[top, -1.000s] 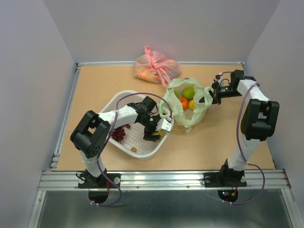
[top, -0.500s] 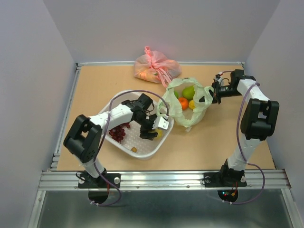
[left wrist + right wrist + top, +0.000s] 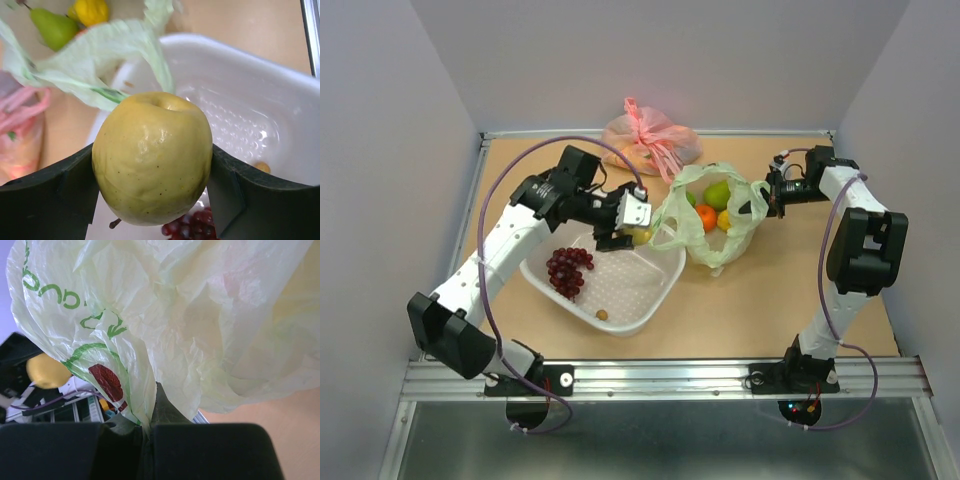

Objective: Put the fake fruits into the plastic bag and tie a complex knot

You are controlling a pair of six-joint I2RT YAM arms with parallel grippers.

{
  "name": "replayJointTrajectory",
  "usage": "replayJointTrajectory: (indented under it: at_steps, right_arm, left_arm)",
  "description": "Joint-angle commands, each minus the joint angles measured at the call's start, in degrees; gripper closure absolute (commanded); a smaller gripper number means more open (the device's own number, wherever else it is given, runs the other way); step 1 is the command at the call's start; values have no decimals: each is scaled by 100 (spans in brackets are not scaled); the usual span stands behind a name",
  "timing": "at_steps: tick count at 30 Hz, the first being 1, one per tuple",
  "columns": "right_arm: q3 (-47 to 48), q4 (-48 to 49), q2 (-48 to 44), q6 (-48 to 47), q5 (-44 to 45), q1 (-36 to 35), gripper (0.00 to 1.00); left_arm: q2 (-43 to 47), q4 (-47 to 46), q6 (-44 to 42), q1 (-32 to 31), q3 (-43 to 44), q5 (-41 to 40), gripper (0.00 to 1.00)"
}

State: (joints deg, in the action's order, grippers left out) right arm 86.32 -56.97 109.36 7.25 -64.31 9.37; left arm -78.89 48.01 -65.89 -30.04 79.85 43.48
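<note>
The left gripper (image 3: pixel 628 234) has lifted clear of the white basket (image 3: pixel 620 322) within the past second. It now moves above the basket, just left of the green bag (image 3: pixel 718 240), jaws spread wide and clamped on a yellow fruit (image 3: pixel 152 157). The right gripper (image 3: pixel 147 429), fully closed, pinches the bag's far rim and holds the mouth open. A green pear (image 3: pixel 717 194) and an orange (image 3: pixel 706 215) lie inside already, while the grapes (image 3: pixel 568 272) wait in the basket. With fruit left to load, the knot looks some way off.
</note>
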Motion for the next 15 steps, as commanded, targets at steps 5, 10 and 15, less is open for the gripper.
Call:
replayJointTrajectory:
  at_steps: [5,10,15]
  right_arm:
    - [297,-174,-257,-92,-213,39,100]
    - [411,-139,-319,66,-336,39,100]
    - [412,-139,-415,75,-459,57,99]
  left_arm:
    - [-1329,-1855,2167,-1090,1752,363,43]
    - [-2603,-2225,2659,-1522,3035,248,43]
    - [-3605,-2761,3047,-1540,3369,-41,43]
